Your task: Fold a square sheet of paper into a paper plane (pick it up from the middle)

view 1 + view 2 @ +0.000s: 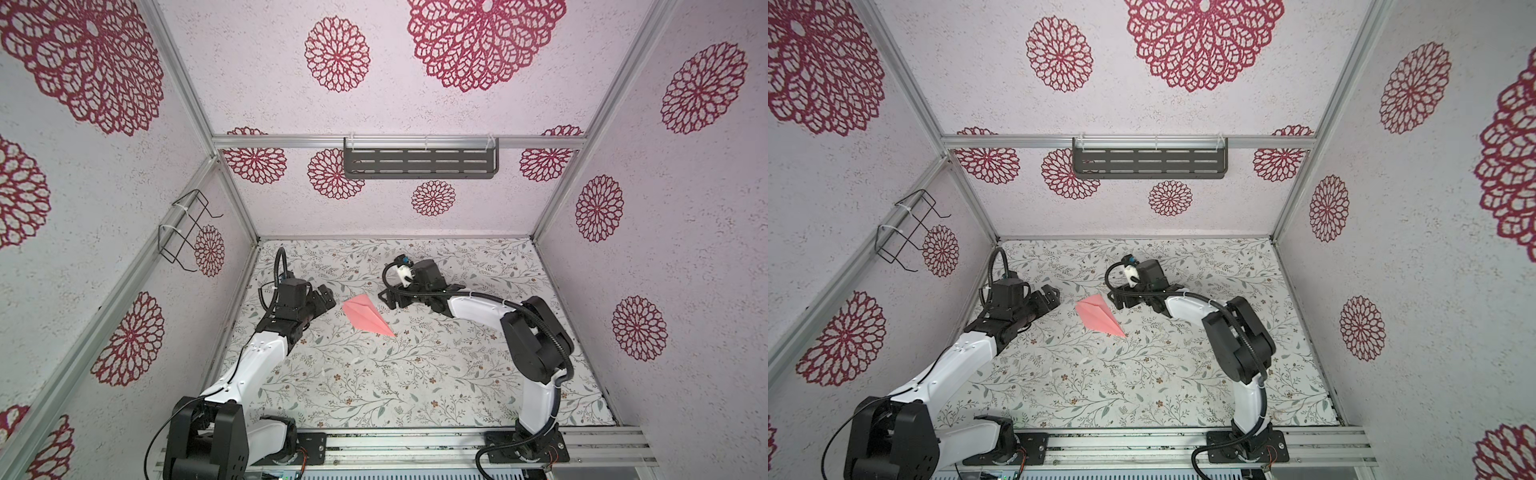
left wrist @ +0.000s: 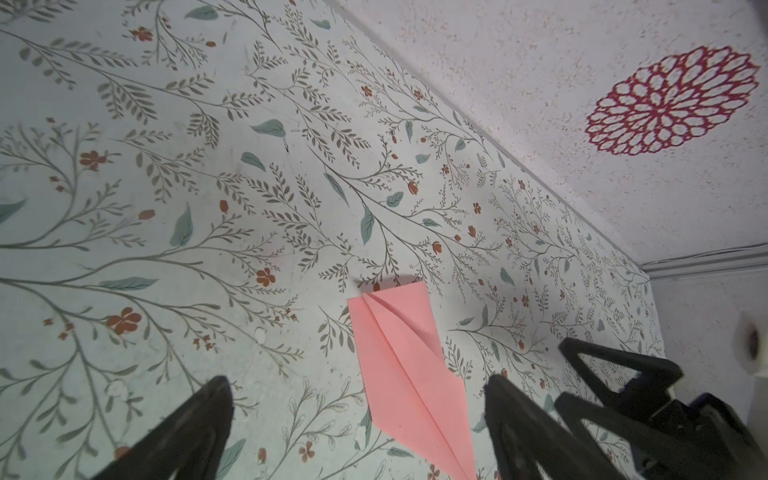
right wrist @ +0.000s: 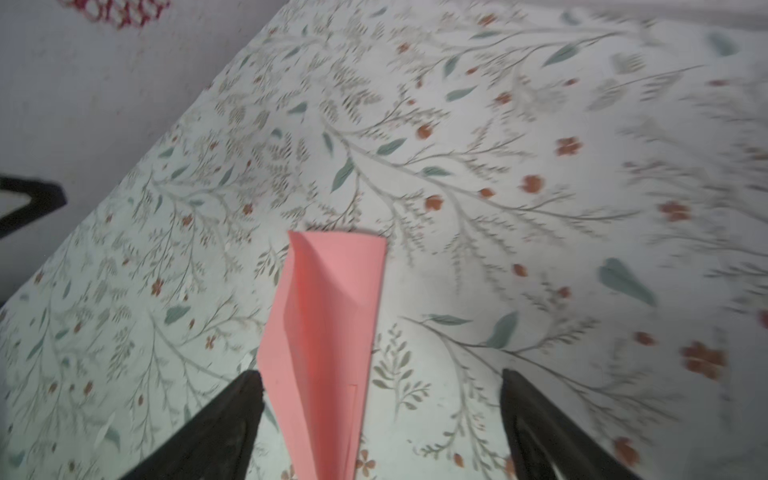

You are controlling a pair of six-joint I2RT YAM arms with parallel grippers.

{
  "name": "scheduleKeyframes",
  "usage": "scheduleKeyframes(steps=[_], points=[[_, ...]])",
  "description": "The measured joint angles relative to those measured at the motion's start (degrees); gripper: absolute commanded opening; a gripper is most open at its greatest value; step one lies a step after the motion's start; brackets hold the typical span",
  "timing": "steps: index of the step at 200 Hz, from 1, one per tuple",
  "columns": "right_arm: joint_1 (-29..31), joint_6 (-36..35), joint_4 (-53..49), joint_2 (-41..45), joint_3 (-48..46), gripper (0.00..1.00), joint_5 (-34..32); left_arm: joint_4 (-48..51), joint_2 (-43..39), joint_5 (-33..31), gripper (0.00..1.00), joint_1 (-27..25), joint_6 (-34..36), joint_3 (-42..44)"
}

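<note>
Since the paper plane lies fully shaped on the floral desk with neither arm gripping it, the folding looks finished and the step in hand is most likely the reach in to grasp it. In both top views the salmon-pink dart rests flat between the two arms, behind the middle of the desk. Its pointed nose aims toward the front right and its wide tail toward the back left, and a centre crease and two angled wings can be seen. The left tool hangs just beside the tail, its jaws spread wide and holding nothing. The right tool sits near the plane's other side, its jaws likewise well apart and empty. In the somewhat blurred right wrist view the plane lies on the desk between the fingers. One finger is close to the paper's edge, though whether it touches cannot be told. The next move probably calls for gripping the plane gently, since so light a sheet would slide or spring open at the slightest brush.
</note>
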State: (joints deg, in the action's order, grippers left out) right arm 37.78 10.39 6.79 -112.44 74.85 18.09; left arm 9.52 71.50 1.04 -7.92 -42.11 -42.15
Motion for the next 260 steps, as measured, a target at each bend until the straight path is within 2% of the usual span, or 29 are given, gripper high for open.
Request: scheduleKeyframes(steps=[31,60,118,171,219,260], points=[[3.63,-3.98,-4.63,-6.97,7.56,0.66,3.89,-3.08,0.2,2.01,0.97,0.44,-1.53,2.45],[4.44,-6.8,-8.74,-11.54,13.03,0.48,6.86,-4.04,0.17,3.02,0.97,1.07,-2.38,4.09],[4.22,-10.73,-12.72,-14.03,16.55,0.09,8.76,-5.01,0.17,4.79,0.97,1.62,-2.56,4.11],[4.2,-8.11,-10.38,-13.07,16.02,0.05,12.37,-6.32,-2.78,8.7,0.97,2.01,-4.15,4.66],[3.52,4.55,-0.92,-7.15,13.0,0.05,17.05,-19.69,-7.17,19.17,0.97,1.68,-10.8,12.61],[3.02,16.0,8.02,-4.11,11.5,0.06,21.18,-26.69,-8.44,23.8,1.0,-1.16,-12.41,16.26]])
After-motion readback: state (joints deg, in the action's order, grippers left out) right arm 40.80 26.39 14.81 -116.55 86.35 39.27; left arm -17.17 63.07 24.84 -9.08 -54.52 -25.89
